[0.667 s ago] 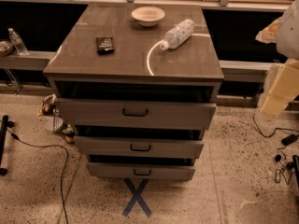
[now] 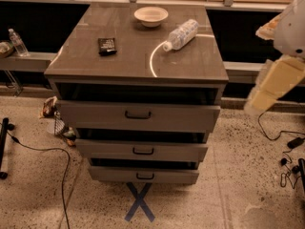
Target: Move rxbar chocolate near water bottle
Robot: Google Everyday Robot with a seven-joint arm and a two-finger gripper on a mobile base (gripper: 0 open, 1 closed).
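Grey surface point(image 2: 119, 66) carries the rxbar chocolate point(image 2: 107, 45) flat at its left, a pale bowl point(image 2: 151, 15) at the back, then the water bottle point(image 2: 181, 34) lying on its side. Off the right edge hangs the hand point(image 2: 275, 86), well apart from all; it is wide open. Best reach across, drop squarely over the bar, pinch its short width, and avoid rolling the bottle

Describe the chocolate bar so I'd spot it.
On the grey drawer cabinet, well left of the gripper at the right edge, look left of the bowl and water bottle. The rxbar chocolate is the only flat black thing there.
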